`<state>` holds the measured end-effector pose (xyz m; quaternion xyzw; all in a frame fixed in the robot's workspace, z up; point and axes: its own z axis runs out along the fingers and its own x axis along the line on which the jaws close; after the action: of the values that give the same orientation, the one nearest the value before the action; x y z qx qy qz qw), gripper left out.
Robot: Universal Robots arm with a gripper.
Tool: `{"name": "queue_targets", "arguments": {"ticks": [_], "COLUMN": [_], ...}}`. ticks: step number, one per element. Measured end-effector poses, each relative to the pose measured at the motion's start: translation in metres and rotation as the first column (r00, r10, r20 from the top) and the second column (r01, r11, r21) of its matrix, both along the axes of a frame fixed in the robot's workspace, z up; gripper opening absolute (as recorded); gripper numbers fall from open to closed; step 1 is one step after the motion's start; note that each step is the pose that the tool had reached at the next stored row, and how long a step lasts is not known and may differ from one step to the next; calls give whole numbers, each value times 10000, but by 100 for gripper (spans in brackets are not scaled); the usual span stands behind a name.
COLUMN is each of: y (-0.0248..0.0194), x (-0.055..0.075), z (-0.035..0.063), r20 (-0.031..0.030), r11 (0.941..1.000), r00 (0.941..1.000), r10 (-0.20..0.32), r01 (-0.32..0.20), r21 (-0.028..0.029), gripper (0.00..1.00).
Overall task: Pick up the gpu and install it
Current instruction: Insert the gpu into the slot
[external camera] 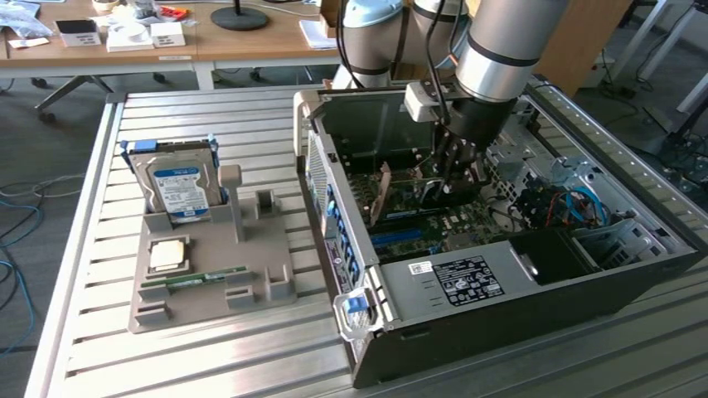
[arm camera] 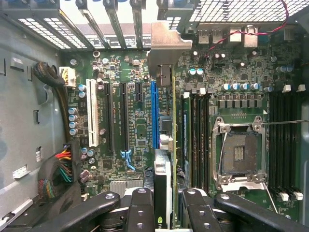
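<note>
1. At the exterior view's left, on the slatted metal surface, a grey holder props up a hard drive. The print on its blue label is too small to read. A square processor chip and a narrow green memory stick lie flat in front of the drive.
2. Further right, the open computer case lies on its side. A black label with white print and a small white sticker sit on its inner cover. I cannot read either.
3. The gpu is inside the case, held on edge over the motherboard. Its silver end bracket points toward the slotted rear wall. In the wrist view its lower edge runs just beside the long blue slot. I cannot tell whether it sits in any slot.
4. The gripper reaches down into the case, and its black fingers pinch the gpu from both flat sides.
5. The gpu looks light, stiff and thin, so I judge it fragile:
   - Its contacts and small parts would not stand scraping or twisting.
   - The flat faces near the upper edge, away from the connector edge, seem the safest hold.
   - The smooth faces might slip under a sideways push.
6. A green logo shows on the gpu between the fingers, but too little of it is visible to read.
</note>
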<state>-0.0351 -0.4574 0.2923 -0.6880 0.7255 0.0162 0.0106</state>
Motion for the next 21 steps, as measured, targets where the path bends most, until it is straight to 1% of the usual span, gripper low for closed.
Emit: {"name": "queue_targets", "arguments": {"ticks": [21], "y": [-1], "x": [-55], "z": [-3], "r20": [0], "r11": [10000], "r00": [10000], "r10": [-2], "r01": [2], "r21": [2], "gripper": [27]}}
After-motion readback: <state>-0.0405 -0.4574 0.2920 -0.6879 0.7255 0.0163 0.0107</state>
